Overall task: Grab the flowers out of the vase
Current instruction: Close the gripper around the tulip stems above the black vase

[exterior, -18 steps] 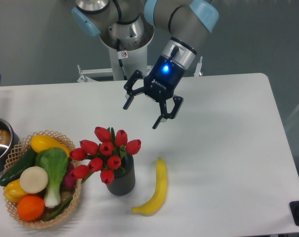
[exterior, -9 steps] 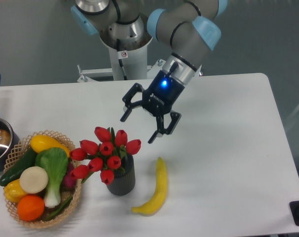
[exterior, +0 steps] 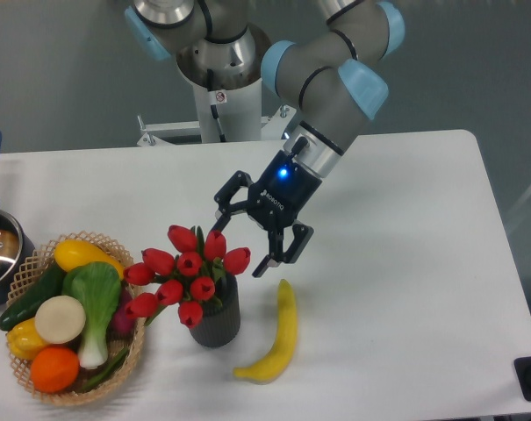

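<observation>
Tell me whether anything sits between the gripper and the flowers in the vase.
Nothing visible does. The open gripper hangs just right of and behind the flowers, with only clear space between them. The banana lies on the table right of the vase, off that path.

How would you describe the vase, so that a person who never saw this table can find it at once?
Look at the near left part of the white table, between the wicker basket of vegetables and the yellow banana. There stands the vase, a short dark grey ribbed cup. Only it holds the red tulips.
</observation>
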Controlling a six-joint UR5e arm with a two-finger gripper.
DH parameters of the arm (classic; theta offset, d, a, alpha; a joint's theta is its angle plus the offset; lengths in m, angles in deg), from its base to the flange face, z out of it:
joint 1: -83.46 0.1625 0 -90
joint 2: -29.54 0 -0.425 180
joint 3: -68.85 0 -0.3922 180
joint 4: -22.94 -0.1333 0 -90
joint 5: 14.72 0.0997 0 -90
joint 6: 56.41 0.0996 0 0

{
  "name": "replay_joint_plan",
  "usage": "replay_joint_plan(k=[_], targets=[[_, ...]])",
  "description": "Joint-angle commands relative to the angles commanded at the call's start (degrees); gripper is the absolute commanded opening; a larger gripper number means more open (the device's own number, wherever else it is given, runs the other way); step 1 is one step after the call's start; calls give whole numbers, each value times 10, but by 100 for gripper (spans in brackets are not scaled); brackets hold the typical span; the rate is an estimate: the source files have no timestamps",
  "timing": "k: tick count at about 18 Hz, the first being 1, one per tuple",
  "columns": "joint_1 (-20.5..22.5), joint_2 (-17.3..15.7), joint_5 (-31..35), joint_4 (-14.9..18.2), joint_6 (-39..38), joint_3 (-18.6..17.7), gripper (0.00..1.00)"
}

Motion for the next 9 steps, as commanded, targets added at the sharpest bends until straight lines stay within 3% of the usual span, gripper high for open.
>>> replay_joint_plan(k=[9], targets=[[-21, 19, -16, -2, -5, 1, 100]])
